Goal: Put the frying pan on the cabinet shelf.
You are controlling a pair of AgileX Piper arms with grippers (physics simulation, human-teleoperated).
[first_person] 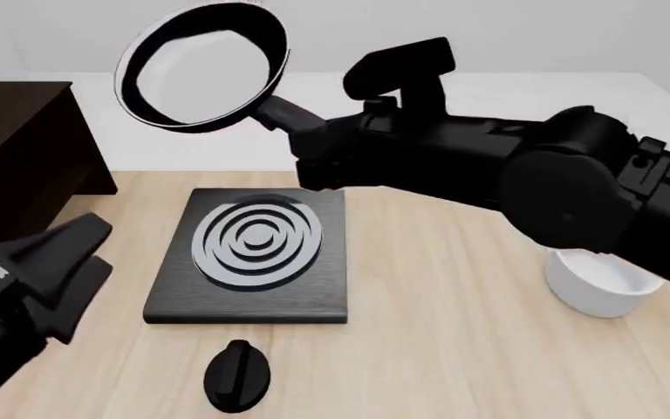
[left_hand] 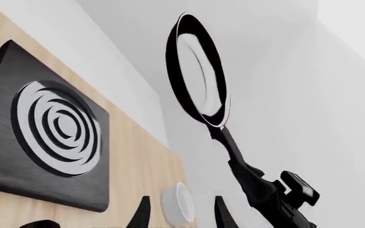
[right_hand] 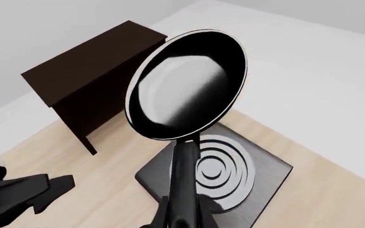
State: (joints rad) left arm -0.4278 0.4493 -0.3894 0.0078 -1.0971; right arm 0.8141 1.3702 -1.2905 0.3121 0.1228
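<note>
Two arms: both in view at the table [first_person: 452, 305].
Right gripper [first_person: 311, 144]: fingers clamped on the handle of the frying pan [first_person: 201, 65].
Frying pan: held in the air, tilted, pale inner face toward the front camera, above the far edge of the hob [first_person: 254, 257].
Cabinet shelf [first_person: 15, 166]: at the table's far left, flat top bare, well apart from the pan.
Left gripper [left_hand: 179, 216]: low at near left, fingers spread, holding nothing.
Bowl [first_person: 597, 284]: white, on the table at right.
Knob [first_person: 238, 375]: black, just in front of the hob.
</note>
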